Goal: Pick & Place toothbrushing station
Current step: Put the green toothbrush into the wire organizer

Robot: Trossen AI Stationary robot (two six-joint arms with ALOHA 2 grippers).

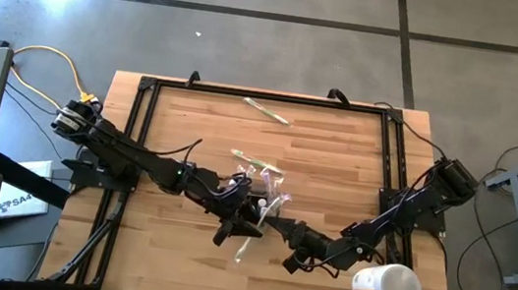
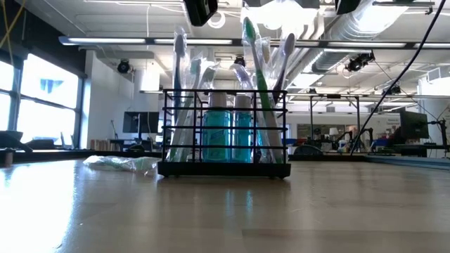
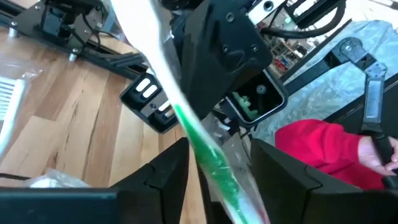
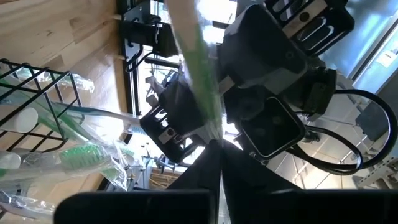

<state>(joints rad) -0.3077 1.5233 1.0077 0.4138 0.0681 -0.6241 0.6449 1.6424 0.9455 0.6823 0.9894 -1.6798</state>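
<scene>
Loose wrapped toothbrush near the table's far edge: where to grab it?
Mid-handle, straight down from above. The toothbrush lies flat and slanted on the table, with nothing beside it, so turn the fingers across its thin width.

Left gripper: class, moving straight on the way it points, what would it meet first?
Past the wrapped toothbrush, the left gripper would likely meet the right arm's dark wrist housing first; depth is uncertain.
</scene>
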